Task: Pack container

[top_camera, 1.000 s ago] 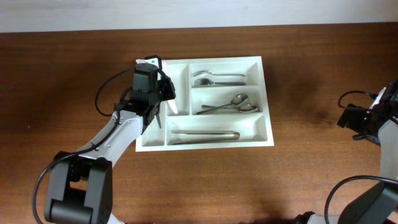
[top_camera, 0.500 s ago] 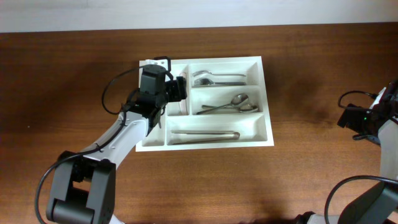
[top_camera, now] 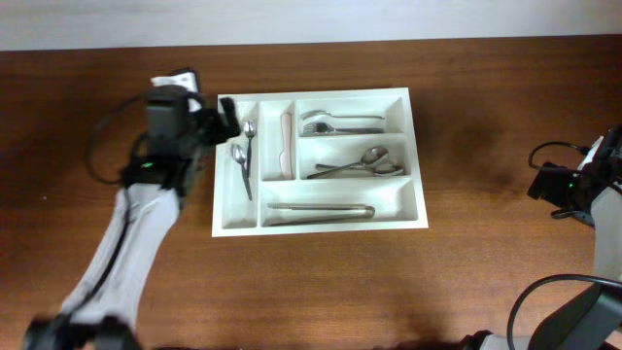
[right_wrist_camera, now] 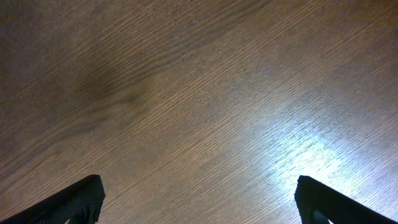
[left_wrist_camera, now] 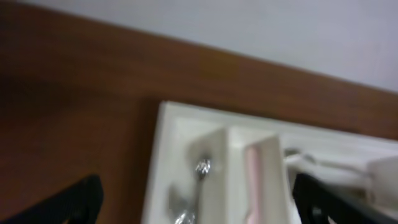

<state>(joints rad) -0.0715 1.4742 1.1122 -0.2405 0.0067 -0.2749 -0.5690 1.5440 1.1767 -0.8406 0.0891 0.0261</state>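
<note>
The white five-compartment container (top_camera: 321, 228) is seen at the centre of the overhead view, set flat on a dark wooden table (top_camera: 486, 282). Two small spoons (top_camera: 243, 160) are laid in its leftmost upright compartment, and a pale pinkish utensil (top_camera: 287, 146) in the upright one beside it. Forks (top_camera: 335, 122) are held in the upper long compartment, larger spoons (top_camera: 364, 163) in the middle one, and a long metal piece (top_camera: 321, 210) in the lowest.

The left gripper (top_camera: 216, 124), blurred, is pictured just beside the tray's upper left corner. In its wrist view the fingertips (left_wrist_camera: 78, 198) are spread to the lower corners of the frame, jaws wide, with nothing gripped; the tray's rim (left_wrist_camera: 186, 112) is seen below and ahead.

The right arm (top_camera: 573, 185) is shown at the right edge, well apart from the tray. The right gripper (right_wrist_camera: 199, 202) is likewise held wide, with only bare wood beneath.
</note>
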